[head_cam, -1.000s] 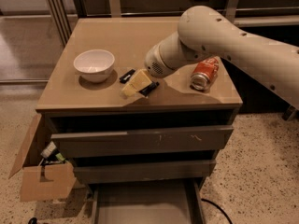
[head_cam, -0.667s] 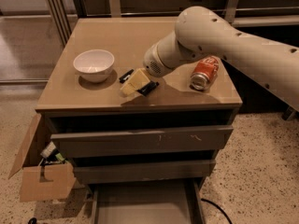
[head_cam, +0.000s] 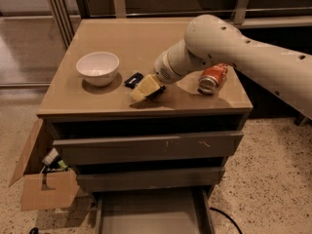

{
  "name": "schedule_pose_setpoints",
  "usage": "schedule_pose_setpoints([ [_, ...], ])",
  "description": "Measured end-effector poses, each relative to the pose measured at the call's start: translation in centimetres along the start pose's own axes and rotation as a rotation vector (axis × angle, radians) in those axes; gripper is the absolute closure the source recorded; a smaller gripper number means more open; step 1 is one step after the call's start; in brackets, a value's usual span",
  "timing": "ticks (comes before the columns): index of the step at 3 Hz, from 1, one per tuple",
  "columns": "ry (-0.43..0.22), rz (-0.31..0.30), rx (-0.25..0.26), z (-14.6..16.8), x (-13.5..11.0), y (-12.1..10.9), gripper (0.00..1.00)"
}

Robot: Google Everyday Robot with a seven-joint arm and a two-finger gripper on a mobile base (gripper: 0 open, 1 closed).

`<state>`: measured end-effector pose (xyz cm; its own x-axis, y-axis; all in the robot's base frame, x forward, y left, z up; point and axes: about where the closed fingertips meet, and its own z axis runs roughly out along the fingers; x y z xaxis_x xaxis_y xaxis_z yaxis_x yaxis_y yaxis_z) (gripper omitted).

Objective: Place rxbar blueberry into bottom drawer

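On the tan cabinet top, near its front edge: gripper, cream, angled down and to the left at the end of a thick cream arm. Its tip rests at or just above the surface. Whether it is wide or narrow cannot be told, and no item is seen held.

Item 1: rxbar blueberry, small, flat, dark wrapper. It lies on the top just beside the gripper, between it and the bowl; contact cannot be told.

Item 2: bowl, white, round, glossy, upright, left of the bar.

Item 3: soda can, orange-red, on its side, right of the gripper, under the arm.

Item 4: bottom drawer, pulled out, shallow, with a flat grey floor. The two upper drawers stand slightly ajar above it, grey-taupe with scuffed fronts.

Item 5: cardboard box, flaps open, on the speckled floor beside the cabinet's left side.
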<state>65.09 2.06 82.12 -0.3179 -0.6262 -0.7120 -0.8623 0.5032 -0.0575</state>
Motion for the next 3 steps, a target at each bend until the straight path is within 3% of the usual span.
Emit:
schedule_pose_setpoints([
  [2,0.002,0.01,0.011,0.46,0.77,-0.5,0.0],
  [3,0.002,0.01,0.011,0.46,0.77,-0.5,0.18],
])
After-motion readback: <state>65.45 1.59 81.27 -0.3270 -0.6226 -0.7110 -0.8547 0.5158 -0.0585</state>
